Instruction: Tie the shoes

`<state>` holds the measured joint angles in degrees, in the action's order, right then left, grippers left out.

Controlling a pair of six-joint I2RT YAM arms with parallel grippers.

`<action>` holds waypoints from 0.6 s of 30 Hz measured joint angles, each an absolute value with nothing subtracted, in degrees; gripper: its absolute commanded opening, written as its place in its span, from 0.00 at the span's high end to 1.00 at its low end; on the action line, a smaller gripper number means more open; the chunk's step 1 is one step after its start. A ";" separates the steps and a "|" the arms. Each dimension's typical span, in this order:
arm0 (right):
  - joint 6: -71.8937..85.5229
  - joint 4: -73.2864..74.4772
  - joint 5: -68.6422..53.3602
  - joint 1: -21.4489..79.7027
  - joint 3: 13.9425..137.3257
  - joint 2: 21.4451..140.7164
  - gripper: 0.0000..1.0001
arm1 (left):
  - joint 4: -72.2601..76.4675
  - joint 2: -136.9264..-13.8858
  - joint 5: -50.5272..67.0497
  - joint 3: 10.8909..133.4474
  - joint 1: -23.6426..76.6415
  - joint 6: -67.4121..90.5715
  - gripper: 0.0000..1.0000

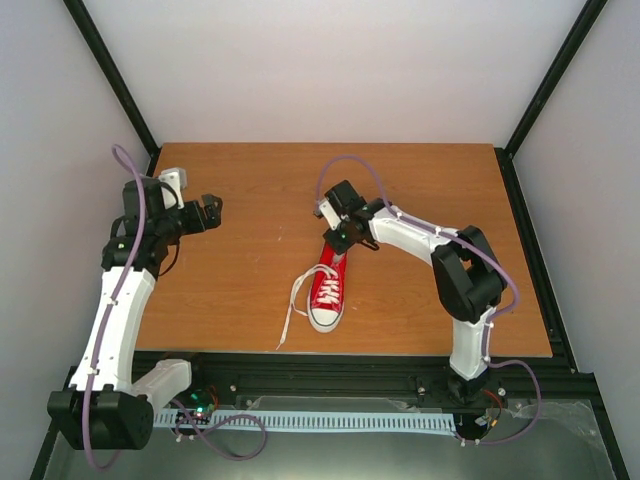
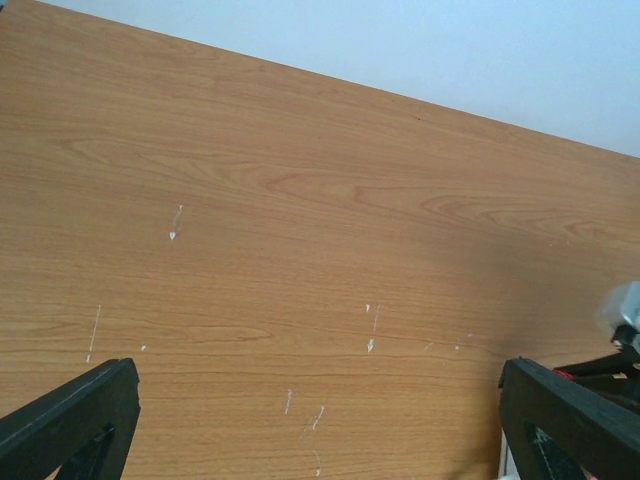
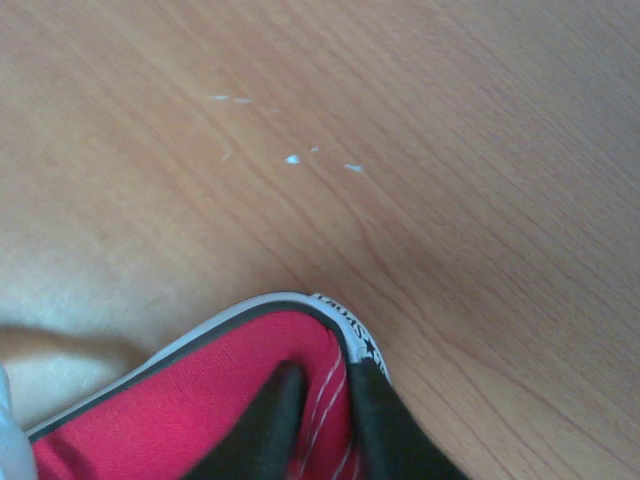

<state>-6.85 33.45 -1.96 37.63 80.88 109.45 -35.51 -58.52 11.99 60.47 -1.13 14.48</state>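
A small red sneaker (image 1: 328, 284) with white laces and white toe cap lies near the table's middle, toe toward the near edge. One loose white lace (image 1: 292, 308) trails off to its left. My right gripper (image 1: 340, 240) is at the shoe's heel, opening slightly at the red heel fabric (image 3: 322, 395); one finger is inside the heel, the other (image 3: 385, 425) outside by the white sole rim. My left gripper (image 1: 208, 212) is open and empty above the far left of the table; its black fingertips (image 2: 70, 415) frame bare wood in the left wrist view.
The wooden table (image 1: 250, 300) has small white scuffs (image 2: 370, 343). Black frame posts stand at the corners and a black rail runs along the near edge (image 1: 340, 372). White walls enclose the back and sides.
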 measured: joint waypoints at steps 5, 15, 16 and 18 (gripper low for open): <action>-6.11 31.42 -1.28 37.17 80.71 110.32 0.25 | -35.33 -58.89 12.34 60.36 -0.51 14.50 0.01; 0.10 24.49 -9.80 33.34 73.52 94.41 0.06 | -31.99 -57.71 15.51 52.47 3.84 19.99 0.08; 1.06 23.83 -10.31 33.19 72.79 92.71 0.06 | -31.51 -57.01 15.84 49.95 5.69 21.30 0.08; 3.07 22.44 -10.92 34.00 70.46 89.21 0.06 | -30.79 -55.86 16.01 45.06 9.93 23.88 0.08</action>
